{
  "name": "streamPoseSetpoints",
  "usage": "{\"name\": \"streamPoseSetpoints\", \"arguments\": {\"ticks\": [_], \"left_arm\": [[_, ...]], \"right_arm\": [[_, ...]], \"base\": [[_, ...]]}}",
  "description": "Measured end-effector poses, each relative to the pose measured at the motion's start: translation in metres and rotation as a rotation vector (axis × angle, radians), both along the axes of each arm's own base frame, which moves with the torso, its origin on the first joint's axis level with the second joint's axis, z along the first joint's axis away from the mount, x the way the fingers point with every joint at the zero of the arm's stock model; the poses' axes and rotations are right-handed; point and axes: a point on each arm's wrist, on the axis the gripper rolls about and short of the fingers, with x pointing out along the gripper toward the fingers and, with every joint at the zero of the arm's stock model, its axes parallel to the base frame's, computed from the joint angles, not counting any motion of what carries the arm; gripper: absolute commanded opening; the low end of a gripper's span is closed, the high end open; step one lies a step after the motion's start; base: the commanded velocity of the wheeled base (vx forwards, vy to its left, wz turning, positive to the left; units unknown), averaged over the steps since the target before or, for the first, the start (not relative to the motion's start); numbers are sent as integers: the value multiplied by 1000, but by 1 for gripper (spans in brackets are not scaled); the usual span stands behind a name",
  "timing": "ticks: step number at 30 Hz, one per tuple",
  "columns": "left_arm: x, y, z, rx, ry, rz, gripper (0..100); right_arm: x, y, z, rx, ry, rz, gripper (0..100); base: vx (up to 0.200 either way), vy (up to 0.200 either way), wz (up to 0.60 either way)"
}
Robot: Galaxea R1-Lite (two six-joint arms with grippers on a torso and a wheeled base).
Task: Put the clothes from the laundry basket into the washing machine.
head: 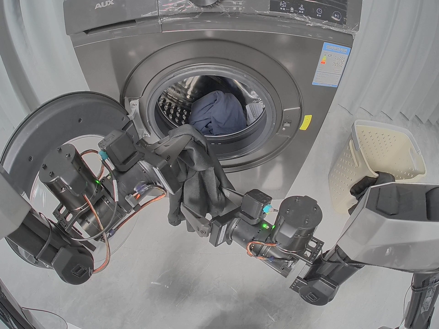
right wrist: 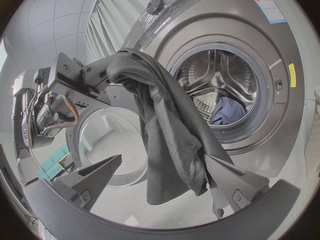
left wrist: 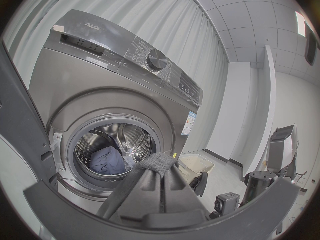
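1. Left jaws are clamping shut on the top of a dark garment [head: 201,174], beside the open door [head: 59,124].
2. That garment is hanging just before the washer [head: 109,65] mouth.
3. Right jaws are standing open around its lower part.
4. Blue cloth [head: 217,113] is lying in the drum.
5. Basket [head: 388,151] is standing on the floor at far right, dark cloth [head: 366,183] resting at its rim.
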Motion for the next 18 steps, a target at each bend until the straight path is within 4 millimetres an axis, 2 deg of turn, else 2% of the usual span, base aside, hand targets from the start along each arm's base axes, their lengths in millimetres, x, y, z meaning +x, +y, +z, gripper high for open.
{"name": "streamPoseSetpoints", "arguments": {"ticks": [4, 5, 18], "left_arm": [[0, 1, 0, 0, -1, 3, 0], [0, 1, 0, 0, 0, 3, 0], [-1, 0, -1, 3, 4, -2, 0]], "right_arm": [[4, -2, 2, 6, -4, -17, 100], [4, -2, 2, 8, -5, -18, 0], [6, -1, 9, 32, -23, -23, 0]], "base": [[0, 0, 0], [0, 0, 0], [0, 0, 0]]}}
